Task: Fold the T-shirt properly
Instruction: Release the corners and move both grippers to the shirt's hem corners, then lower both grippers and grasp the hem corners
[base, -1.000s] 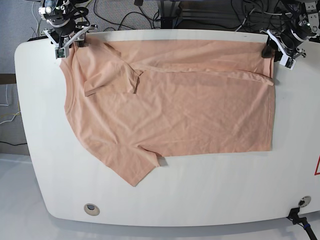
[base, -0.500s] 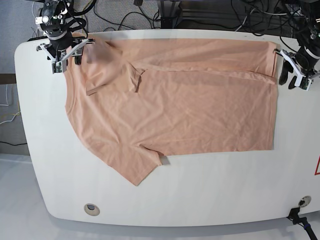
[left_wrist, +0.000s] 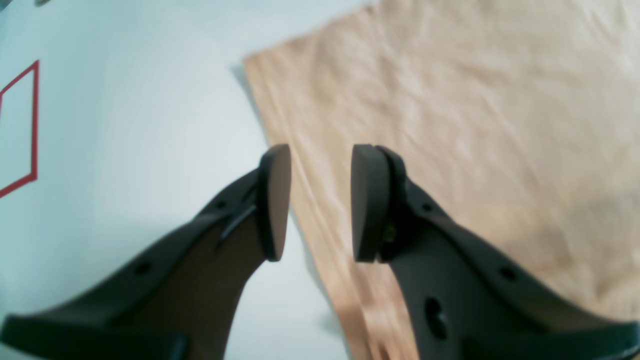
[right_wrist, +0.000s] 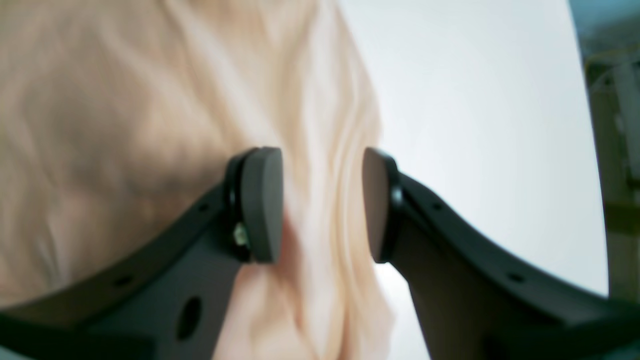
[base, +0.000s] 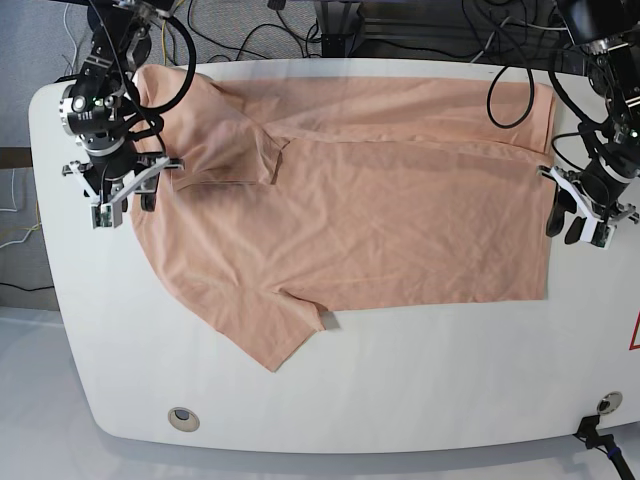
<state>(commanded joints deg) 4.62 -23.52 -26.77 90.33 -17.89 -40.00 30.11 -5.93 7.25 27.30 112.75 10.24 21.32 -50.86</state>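
White surface (base: 400, 400) carries the T-shirt (base: 380, 220), spread flat w/ its far edge folded over, one sleeve pointing toward the near-left. My left pincer (base: 578, 213) hangs at the hem side, jaws parted, straddling the shirt's edge, nothing gripped. My right pincer (base: 118, 198) sits at the collar side, jaws apart over cloth, empty.

Right wrist view blurred; T-shirt (right_wrist: 150, 100) folds smeared. Red marking (left_wrist: 20, 130) cut by left edge. Table's (base: 420, 400) right end cropped in base view.
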